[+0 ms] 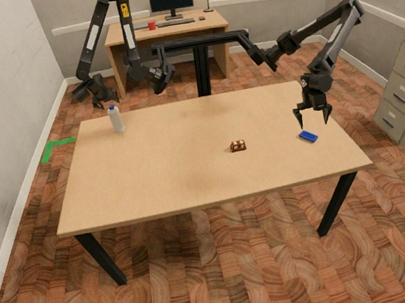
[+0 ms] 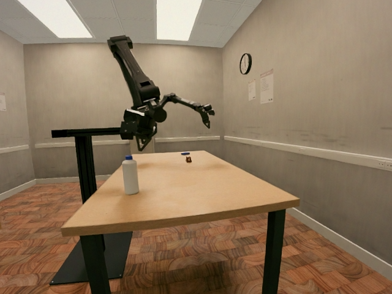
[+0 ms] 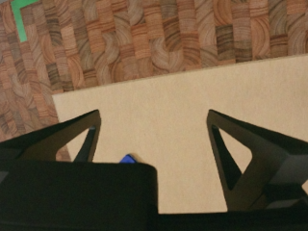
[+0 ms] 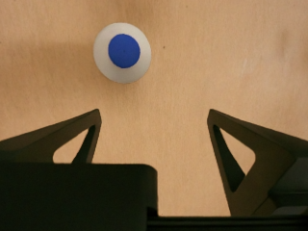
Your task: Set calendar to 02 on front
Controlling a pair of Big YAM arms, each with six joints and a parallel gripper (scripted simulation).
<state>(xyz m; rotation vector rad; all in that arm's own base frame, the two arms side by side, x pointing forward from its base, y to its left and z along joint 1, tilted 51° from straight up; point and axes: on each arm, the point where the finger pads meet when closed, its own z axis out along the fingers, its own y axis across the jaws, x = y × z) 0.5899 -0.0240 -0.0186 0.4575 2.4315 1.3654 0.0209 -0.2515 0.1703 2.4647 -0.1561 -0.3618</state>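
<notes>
The calendar is a small brown tray with two cubes sitting in it, on the table right of the middle. White digits show on the cubes but are too small to read. It also shows far off in the exterior view. My left gripper is open and empty, hovering above a blue block to the calendar's right; the left wrist view shows its spread fingers over bare table. My right gripper is open and empty, high above the table's far left corner, far from the calendar. Neither wrist view shows the calendar.
A flat blue block lies under the left gripper, and a sliver of it shows in the left wrist view. A white bottle with a blue cap stands upright under the right gripper. The black gantry stands behind the table.
</notes>
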